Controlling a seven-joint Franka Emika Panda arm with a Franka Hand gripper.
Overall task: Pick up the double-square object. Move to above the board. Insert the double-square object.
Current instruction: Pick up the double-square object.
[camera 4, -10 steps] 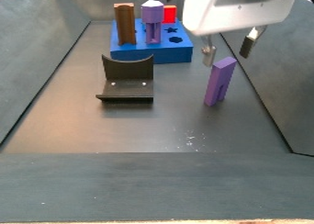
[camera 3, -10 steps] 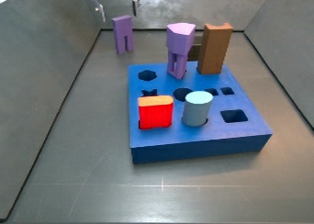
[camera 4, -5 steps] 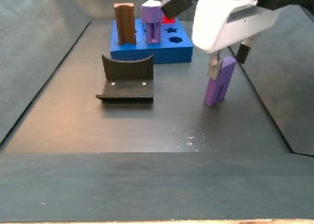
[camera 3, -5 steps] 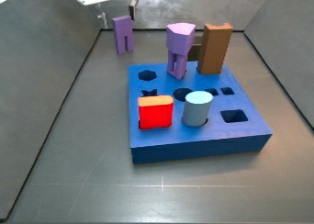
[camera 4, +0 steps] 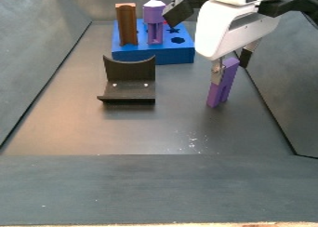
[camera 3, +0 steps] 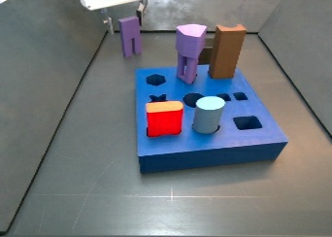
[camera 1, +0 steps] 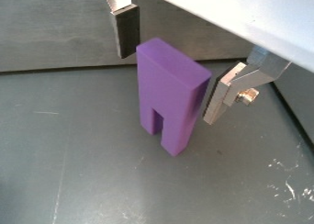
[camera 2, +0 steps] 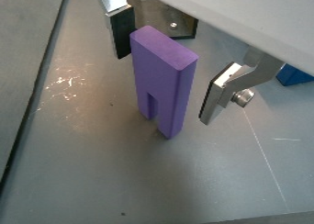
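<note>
While the double-square object [camera 1: 170,92] stands upright on the dark grey floor [camera 4: 137,128], well apart from the board [camera 3: 208,129], the gripper [camera 1: 172,58] straddles it — fingers [camera 1: 227,92] spread, not touching. It has dropped lower than a second ago.

Both wrist views are looking closely down past the gripper [camera 1: 175,55] at the double-square object [camera 2: 164,81]; both side views are sharing the board [camera 3: 247,149].
</note>
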